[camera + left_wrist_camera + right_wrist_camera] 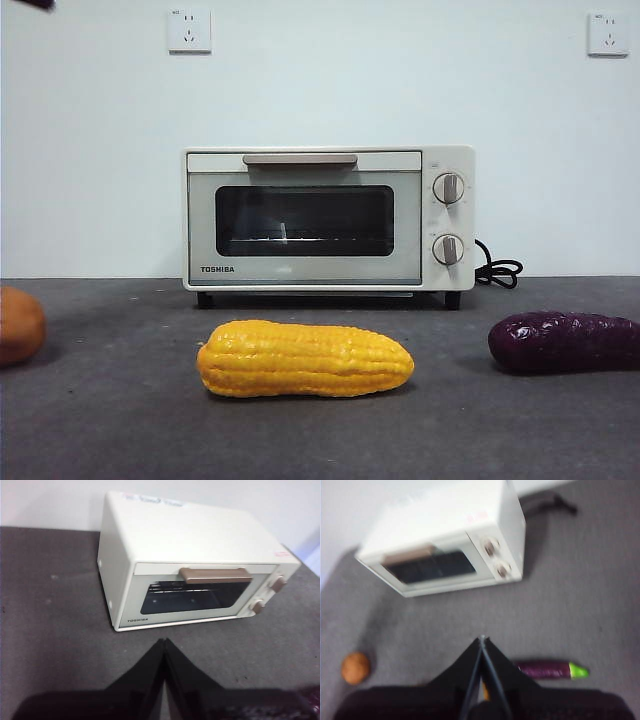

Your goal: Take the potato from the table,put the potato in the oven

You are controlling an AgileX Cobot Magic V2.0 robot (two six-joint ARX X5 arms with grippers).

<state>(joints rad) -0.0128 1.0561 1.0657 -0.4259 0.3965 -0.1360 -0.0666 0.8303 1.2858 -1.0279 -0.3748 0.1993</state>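
On table (pixel 120 420), potato (pixel 20 325), oven (pixel 330 218) door shut

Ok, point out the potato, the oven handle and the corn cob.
potato (pixel 20 325): front view, middle of its visible orange-brown side at the picture's edge.
oven handle (pixel 300 159): front view, middle of the beige bar.
corn cob (pixel 305 359): front view, middle of its yellow body.

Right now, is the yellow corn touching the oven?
Apart. The front view shows bare table between the corn and the oven, which stands farther back.
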